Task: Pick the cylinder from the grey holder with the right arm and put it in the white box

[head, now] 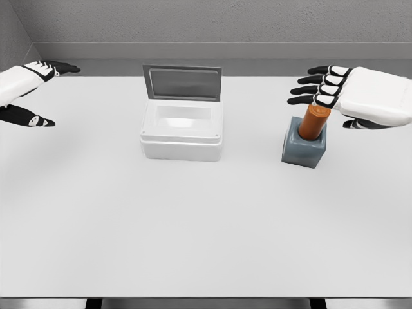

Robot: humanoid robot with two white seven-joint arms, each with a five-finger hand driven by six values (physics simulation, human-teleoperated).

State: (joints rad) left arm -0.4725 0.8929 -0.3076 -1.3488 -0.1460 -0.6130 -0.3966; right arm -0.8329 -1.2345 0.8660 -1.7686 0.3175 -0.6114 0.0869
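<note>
the cylinder (pixel 314 121) is seated upright in the grey holder (pixel 304 147) at right of centre on the counter (pixel 206 225). the right hand (pixel 351 96) is held spread just above it, grasping nothing. the white box (pixel 182 131) is seen open at centre. the left hand (pixel 29 93) is held open at upper left.

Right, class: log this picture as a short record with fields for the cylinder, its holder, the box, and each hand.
cylinder: orange cylinder, standing slightly tilted in the holder, not yet lifted
holder: grey holder, on the white table, right of the box
box: white box, lid raised at the back, nothing seen inside
right hand: right hand, fingers spread, just above and behind the cylinder's top, holding nothing
left hand: left hand, open, at the far left edge
</note>
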